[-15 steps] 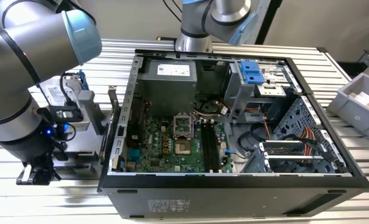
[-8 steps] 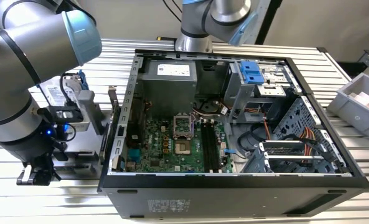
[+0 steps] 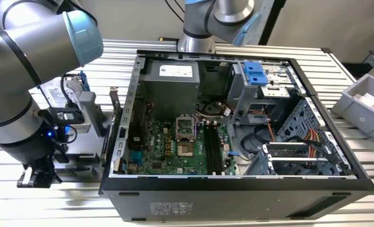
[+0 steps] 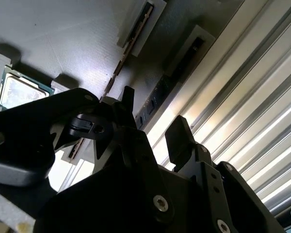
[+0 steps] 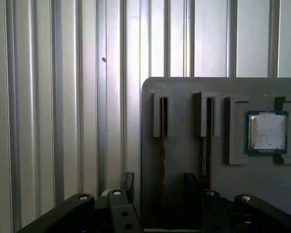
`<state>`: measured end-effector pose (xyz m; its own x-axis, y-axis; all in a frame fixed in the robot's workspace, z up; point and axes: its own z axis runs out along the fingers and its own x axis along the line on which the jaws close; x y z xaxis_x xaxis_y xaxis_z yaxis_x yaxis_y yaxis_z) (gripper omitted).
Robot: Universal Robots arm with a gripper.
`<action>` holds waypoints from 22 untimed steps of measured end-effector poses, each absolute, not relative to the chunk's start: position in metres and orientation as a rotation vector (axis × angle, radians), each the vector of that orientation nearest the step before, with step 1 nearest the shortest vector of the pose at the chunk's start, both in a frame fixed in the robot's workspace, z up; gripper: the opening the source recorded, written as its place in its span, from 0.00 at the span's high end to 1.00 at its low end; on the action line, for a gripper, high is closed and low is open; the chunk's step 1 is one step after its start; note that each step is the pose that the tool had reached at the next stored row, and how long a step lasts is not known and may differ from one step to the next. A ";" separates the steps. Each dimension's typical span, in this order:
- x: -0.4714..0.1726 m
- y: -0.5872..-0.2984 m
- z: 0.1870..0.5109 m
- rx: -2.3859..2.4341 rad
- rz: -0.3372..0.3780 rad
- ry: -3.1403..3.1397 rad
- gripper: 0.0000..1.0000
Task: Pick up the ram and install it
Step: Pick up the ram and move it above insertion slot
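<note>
The ram (image 5: 163, 141) is a thin stick standing on edge in a slot of a grey holder (image 5: 184, 97); in the second wrist view the ram (image 4: 117, 68) appears as a narrow dark strip. A second stick (image 5: 204, 150) stands in the neighbouring slot. My gripper (image 5: 160, 187) is open, one black finger (image 5: 129, 182) on each side of the first stick, apart from it. In the exterior view the gripper (image 3: 35, 178) hangs low at that view's left, outside the computer case (image 3: 237, 189). The black motherboard slots (image 3: 212, 146) lie inside the case.
A processor chip (image 5: 266, 132) sits in a recess of the same holder. The ribbed metal table (image 5: 48, 97) surrounds the holder. A blue-framed drive bay (image 3: 254, 73) and cables (image 3: 288, 137) fill the case's right side. A grey bin (image 3: 363, 106) stands at the exterior view's right.
</note>
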<state>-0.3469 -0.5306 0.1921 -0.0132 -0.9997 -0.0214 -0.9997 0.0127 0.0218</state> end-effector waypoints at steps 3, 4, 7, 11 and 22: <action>-0.347 -0.531 0.192 2.217 -0.070 -2.245 0.00; -0.347 -0.531 0.192 2.222 -0.082 -2.250 0.00; -0.347 -0.531 0.192 2.225 -0.089 -2.253 0.00; -0.347 -0.531 0.192 2.225 -0.090 -2.253 0.00; -0.347 -0.531 0.192 2.225 -0.090 -2.253 0.00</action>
<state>-0.3469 -0.5306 0.1921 -0.0131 -0.9982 -0.0587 -0.9997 0.0119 0.0222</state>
